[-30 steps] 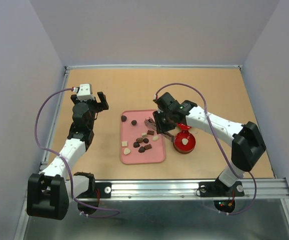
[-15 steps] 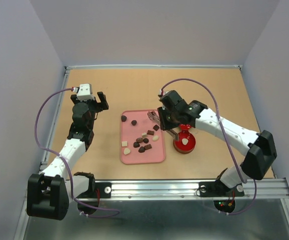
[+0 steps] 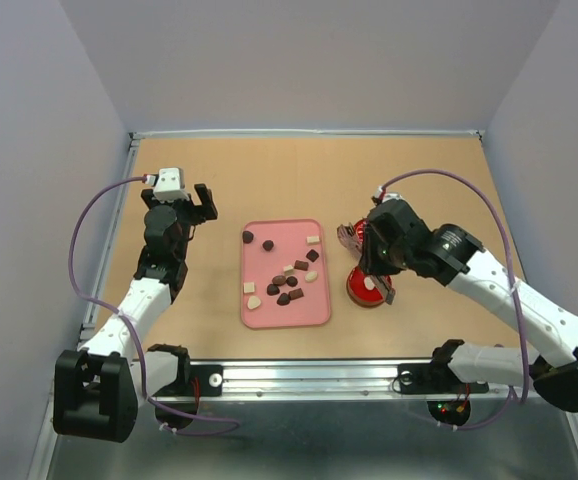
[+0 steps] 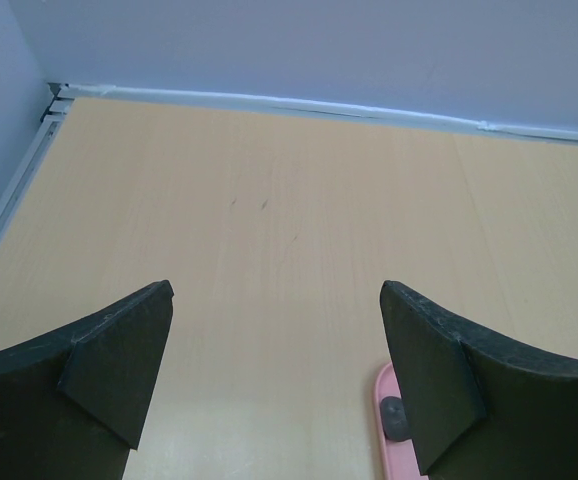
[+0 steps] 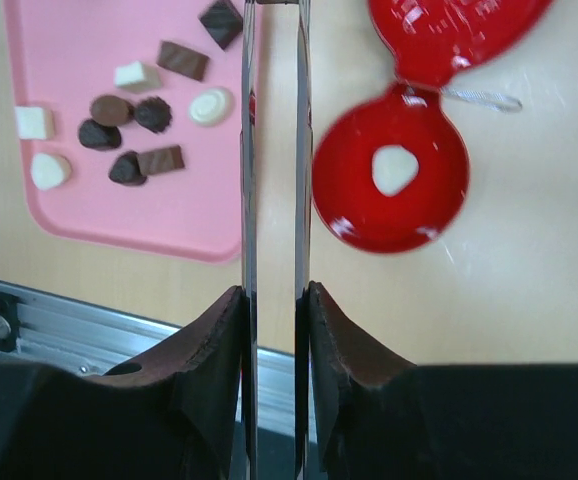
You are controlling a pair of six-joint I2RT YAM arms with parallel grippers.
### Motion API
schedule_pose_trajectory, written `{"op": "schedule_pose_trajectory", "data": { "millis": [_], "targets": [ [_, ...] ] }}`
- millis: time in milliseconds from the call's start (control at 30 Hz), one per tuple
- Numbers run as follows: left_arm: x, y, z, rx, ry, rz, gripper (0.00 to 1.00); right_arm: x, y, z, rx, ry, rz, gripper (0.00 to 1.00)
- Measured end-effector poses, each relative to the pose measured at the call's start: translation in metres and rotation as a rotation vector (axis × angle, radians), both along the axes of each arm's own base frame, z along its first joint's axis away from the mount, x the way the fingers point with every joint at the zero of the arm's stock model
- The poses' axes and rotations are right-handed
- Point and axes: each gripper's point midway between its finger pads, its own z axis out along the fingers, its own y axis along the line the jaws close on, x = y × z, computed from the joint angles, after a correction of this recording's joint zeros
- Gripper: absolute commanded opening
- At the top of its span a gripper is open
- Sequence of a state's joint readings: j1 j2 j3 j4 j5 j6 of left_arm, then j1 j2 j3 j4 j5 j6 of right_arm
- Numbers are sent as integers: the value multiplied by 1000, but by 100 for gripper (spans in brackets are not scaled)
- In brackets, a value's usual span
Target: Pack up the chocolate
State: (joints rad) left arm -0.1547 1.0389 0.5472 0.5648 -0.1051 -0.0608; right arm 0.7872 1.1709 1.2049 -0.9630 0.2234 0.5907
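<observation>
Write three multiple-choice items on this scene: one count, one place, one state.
1. How many chocolates lie in the red tin? A none; B one; C four.
2. Where do the other chocolates lie? A on the pink tray; B on the table; C on the metal rail.
3. The left end effector is: A open and empty; B shut on a chocolate; C shut on the tray.
Key: 1 B, a single cream-white piece sits in it; 2 A, the rest are scattered on the tray; 3 A, its fingers stand wide apart with nothing between.
</observation>
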Motion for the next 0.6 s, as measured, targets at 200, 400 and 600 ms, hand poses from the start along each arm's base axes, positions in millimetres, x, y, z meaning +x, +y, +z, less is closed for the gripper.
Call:
{"op": "schedule_pose_trajectory", "data": {
  "millis": [200, 400, 600],
  "targets": [
    [1, -1, -3, 1, 8, -5, 96, -30, -30, -3, 12, 57, -101, 26],
    [1, -2, -5, 1, 13, -8, 96, -49, -46, -19, -37, 139, -147, 26],
    [1, -2, -5, 1, 13, -8, 96, -56, -53, -26, -77, 181, -157, 31]
  ]
}}
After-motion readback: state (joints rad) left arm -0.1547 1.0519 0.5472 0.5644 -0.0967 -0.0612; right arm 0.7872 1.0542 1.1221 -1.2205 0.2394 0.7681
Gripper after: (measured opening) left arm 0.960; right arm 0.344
